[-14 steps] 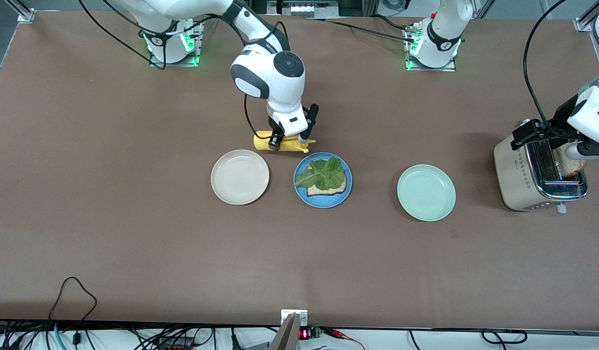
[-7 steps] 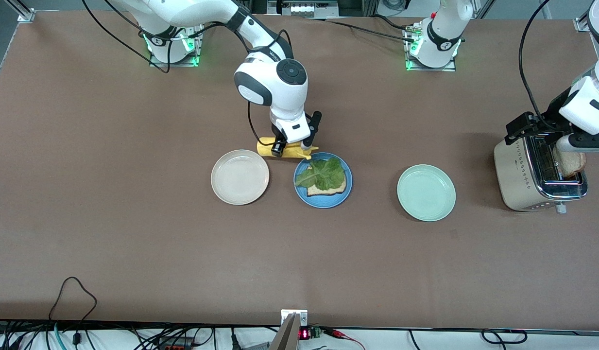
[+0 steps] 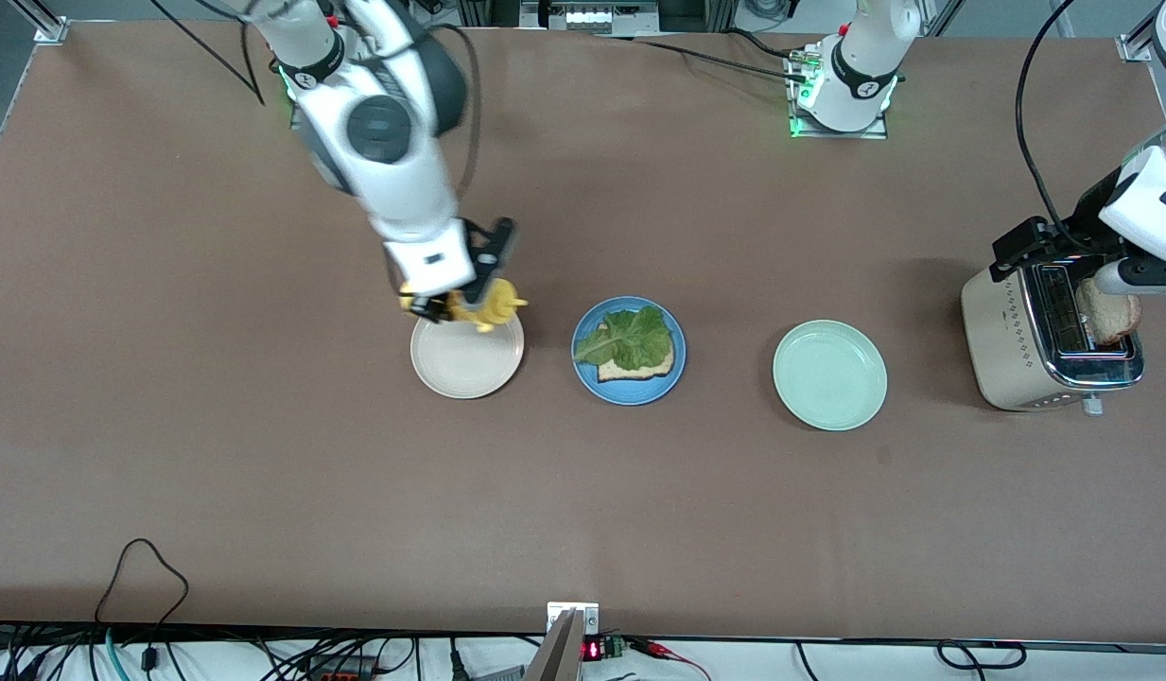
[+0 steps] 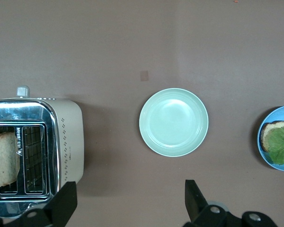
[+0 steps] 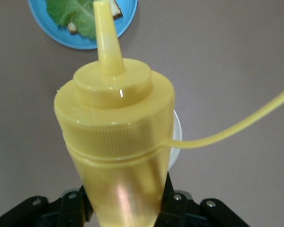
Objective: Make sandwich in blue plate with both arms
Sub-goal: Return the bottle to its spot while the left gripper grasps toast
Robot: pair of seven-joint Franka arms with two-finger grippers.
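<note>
The blue plate [image 3: 630, 393] sits mid-table between two other plates, holding a bread slice [image 3: 641, 371] topped with green lettuce [image 3: 630, 339]. A second bread slice [image 3: 1108, 318] stands in a slot of the toaster [image 3: 1008, 331]. My left gripper [image 3: 1079, 265] hangs open and empty over the toaster. In the left wrist view the toaster [image 4: 66, 137], its bread slice [image 4: 4, 158] and the blue plate [image 4: 279, 113] show. My right gripper [image 3: 455, 305] is shut on a yellow squeeze bottle [image 3: 480, 305] over the cream-white plate's edge; the bottle [image 5: 116, 123] fills the right wrist view.
The cream-white plate [image 3: 464, 369] lies toward the right arm's end of the table and the pale green plate [image 3: 828, 375] toward the left arm's end, both bare. The toaster stands at the table's edge on the left arm's end. Cables run along the table edge nearest the front camera.
My right arm has swung the yellow bottle away from beside the blue plate toward its own end, and it is now over the cream-white plate. The left arm has barely shifted.
</note>
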